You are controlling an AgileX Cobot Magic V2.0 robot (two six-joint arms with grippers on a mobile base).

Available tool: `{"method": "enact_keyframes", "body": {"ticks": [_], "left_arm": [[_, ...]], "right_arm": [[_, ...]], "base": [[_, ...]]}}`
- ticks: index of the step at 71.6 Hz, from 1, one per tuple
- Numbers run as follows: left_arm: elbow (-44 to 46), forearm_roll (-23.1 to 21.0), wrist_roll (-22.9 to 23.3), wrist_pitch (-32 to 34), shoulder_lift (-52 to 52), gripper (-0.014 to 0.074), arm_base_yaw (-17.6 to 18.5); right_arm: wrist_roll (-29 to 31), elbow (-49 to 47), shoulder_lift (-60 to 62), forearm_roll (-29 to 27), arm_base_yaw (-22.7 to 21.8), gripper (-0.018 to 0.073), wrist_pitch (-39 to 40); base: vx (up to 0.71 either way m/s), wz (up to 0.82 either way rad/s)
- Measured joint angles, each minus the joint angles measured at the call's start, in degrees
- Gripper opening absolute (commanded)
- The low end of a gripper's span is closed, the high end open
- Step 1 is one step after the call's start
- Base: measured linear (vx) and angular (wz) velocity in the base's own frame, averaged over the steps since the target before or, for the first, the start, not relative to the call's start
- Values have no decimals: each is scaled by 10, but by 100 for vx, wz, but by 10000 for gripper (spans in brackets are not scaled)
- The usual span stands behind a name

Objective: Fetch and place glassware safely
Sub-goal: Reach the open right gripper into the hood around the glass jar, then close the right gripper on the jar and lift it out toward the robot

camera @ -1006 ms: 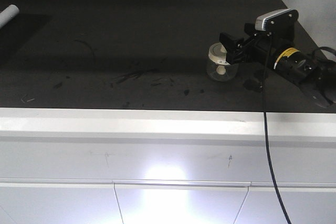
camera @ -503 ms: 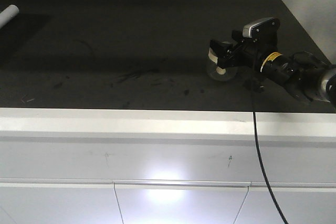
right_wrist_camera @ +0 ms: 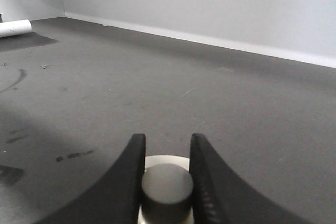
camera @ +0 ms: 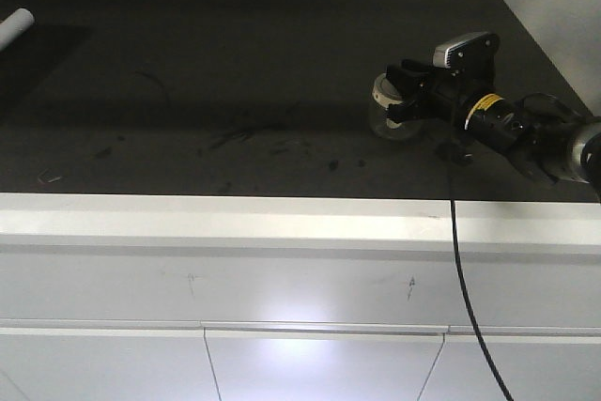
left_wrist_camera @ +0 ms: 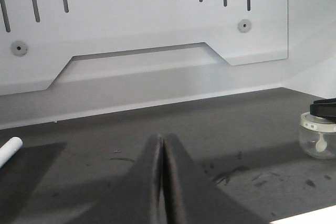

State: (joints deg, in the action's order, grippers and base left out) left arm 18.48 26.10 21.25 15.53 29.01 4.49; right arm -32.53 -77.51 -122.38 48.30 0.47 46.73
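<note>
Jar: a small squat clear glass one, at the right side of the dark desk, well in from the front edge. In the left wrist view its base appears to rest on the surface.
Lid: round, cream-white, seated on the jar. Its central knob looks grey in the shadow.
Right end effector: reaches in low from the right, over the top of the jar. In its own view the two black fingers stand narrowly apart with the knob between them. The knob fills the gap and meets both inner faces, so the grip is closed on the knob.
Right arm: black, lying nearly level above the desk, with a grey-white camera housing on top and a yellow label on the side.
Cable: black, hanging from the arm down across the white cabinet front.
Left end effector: fingers pressed together with no gap, holding nothing. It points across the desk, well apart from the jar, which sits at the far right edge of its view.
Tube: white, lying at the far left of the desk, well apart from the jar.
Desk surface: dull black, with dark scuffs near the middle.
Back panel: white, slotted, behind the desk.
</note>
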Motion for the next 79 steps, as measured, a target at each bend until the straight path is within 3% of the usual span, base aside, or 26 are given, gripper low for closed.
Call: {"method": "enact_keyframes", "body": {"ticks": [25, 38, 47, 79], "left_arm": [[0, 0, 0, 0, 0, -7, 0], [0, 0, 0, 0, 0, -7, 0], [0, 0, 0, 0, 0, -7, 0], [0, 0, 0, 0, 0, -7, 0]], "right_arm": [[-3, 2, 19, 13, 0, -5, -22], [-80, 16, 77, 55, 0, -4, -28], [-102, 64, 139, 79, 0, -4, -28], [-125, 298, 417, 86, 0, -4, -48]], "base": [[0, 0], [0, 0], [0, 0], [0, 0]]}}
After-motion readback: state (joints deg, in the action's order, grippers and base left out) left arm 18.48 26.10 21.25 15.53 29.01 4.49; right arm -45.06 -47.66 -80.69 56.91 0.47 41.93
